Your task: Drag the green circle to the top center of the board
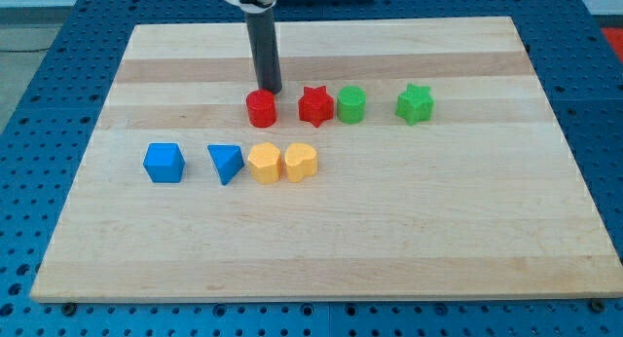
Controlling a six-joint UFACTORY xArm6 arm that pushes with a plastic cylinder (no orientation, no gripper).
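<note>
The green circle [351, 104] sits in the upper middle of the wooden board [321, 240], touching the right side of the red star [314, 105]. The dark rod comes down from the view's top, and my tip [270, 90] rests just above the red circle [261, 109], right at its top edge. My tip is well to the left of the green circle, with the red star between them. A green star [415, 104] lies further right, apart from the green circle.
A lower row holds a blue cube [164, 163], a blue triangle [226, 164], and two yellow blocks touching each other [264, 164] [300, 162]. The board lies on a blue perforated table [49, 103].
</note>
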